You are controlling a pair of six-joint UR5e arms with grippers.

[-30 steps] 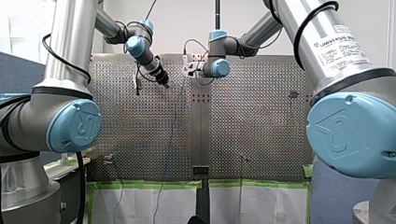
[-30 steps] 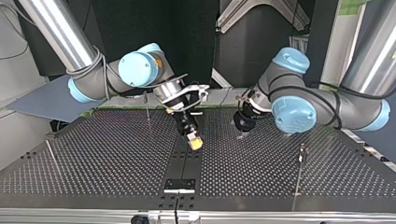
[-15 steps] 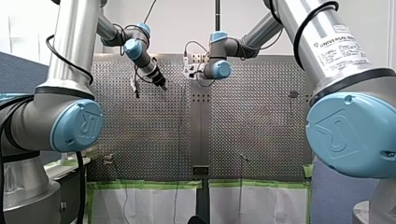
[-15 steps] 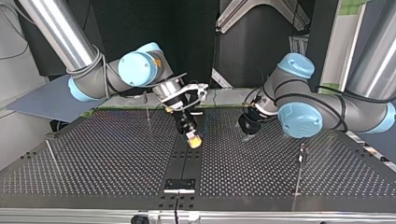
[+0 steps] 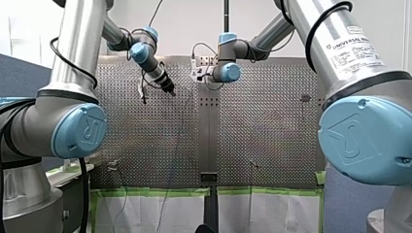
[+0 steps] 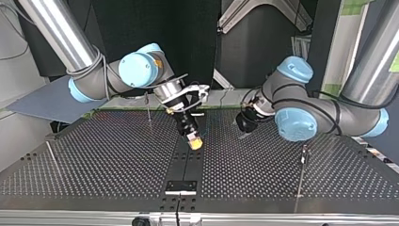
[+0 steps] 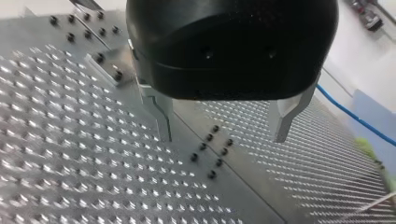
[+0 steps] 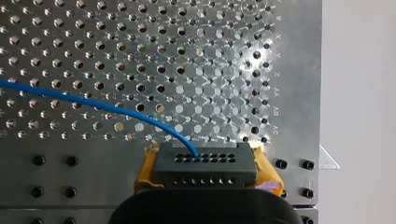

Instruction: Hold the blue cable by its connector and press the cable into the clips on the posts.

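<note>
My right gripper (image 8: 205, 186), with yellow pads (image 8: 268, 170), is shut on the dark grey connector (image 8: 205, 163). The blue cable (image 8: 93, 103) leaves the connector and curves away over the perforated table. In the top view this gripper (image 6: 195, 142) hangs tilted over the table's middle strip. My left gripper (image 7: 223, 135) is black with metal fingers (image 7: 161, 116); it stands open with nothing between them, just above the plate. In the top view it (image 6: 244, 126) is to the right of the connector. A stretch of blue cable (image 7: 355, 117) runs beside it. Thin posts (image 6: 303, 157) (image 6: 148, 107) rise from the table.
More posts stand at the top view's left (image 6: 51, 157) and by the near edge (image 6: 179, 203). In the front view, posts (image 5: 303, 99) (image 5: 253, 165) rise on the right half. Green tape (image 5: 150, 192) lines the table's edge. A bolted plate (image 6: 181, 186) sits on the middle strip.
My left gripper came down a little, staying open. My right gripper holds the connector nearly still. The hanging cable has swayed.
</note>
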